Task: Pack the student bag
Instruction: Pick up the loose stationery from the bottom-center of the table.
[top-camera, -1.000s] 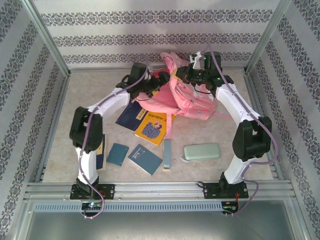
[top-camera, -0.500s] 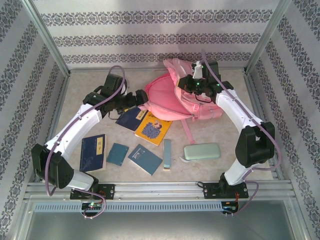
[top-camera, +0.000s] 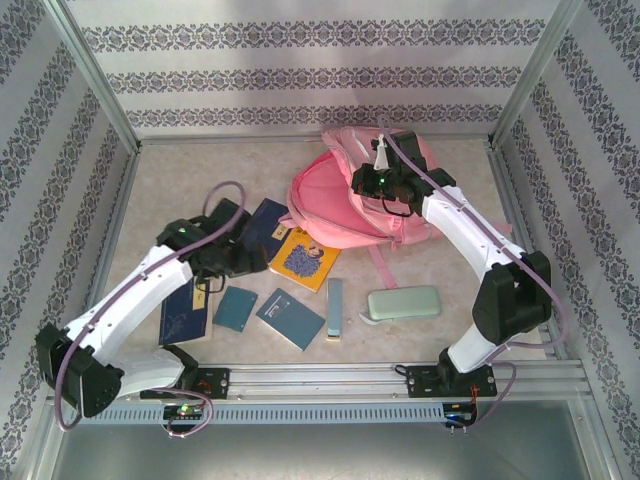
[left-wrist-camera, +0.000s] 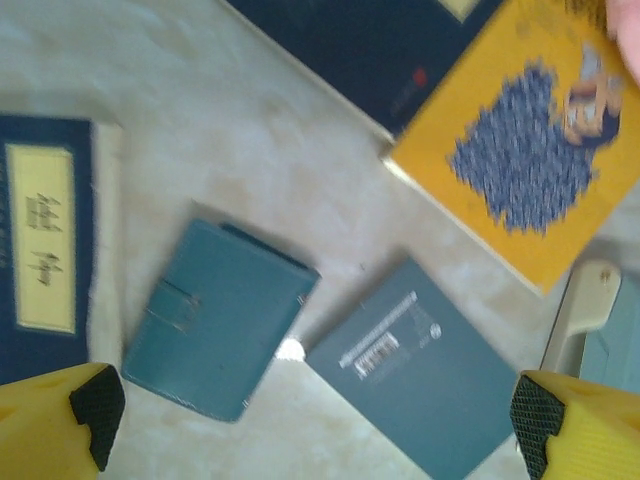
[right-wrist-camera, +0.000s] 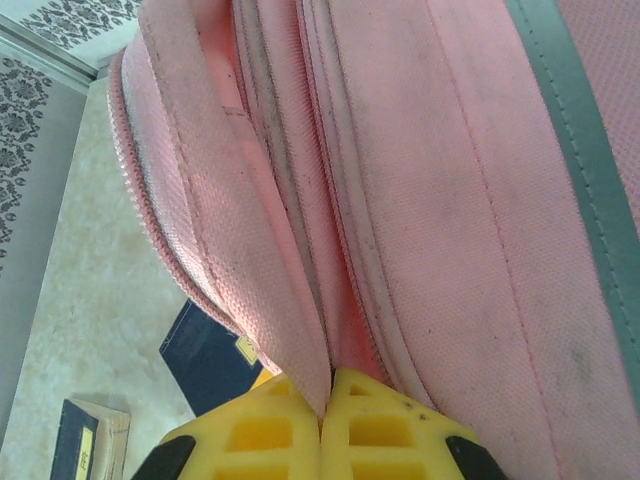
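Right gripper (right-wrist-camera: 325, 392) at bottom edge, yellow fingers (right-wrist-camera: 262, 425) pressed together, pinching fold of pink fabric of student bag (right-wrist-camera: 420, 200). Bag fabric runs in long ridges and seams top to bottom, with dark smudges. Grey strip (right-wrist-camera: 568, 130) along right side. Zip teeth (right-wrist-camera: 128, 170) line left rim. Beige table (right-wrist-camera: 80, 300) at left. Dark blue book (right-wrist-camera: 200, 355) partly under bag rim. Second dark blue book (right-wrist-camera: 68, 445), pale label, bottom-left corner. Patterned wall (right-wrist-camera: 25, 90) top left.
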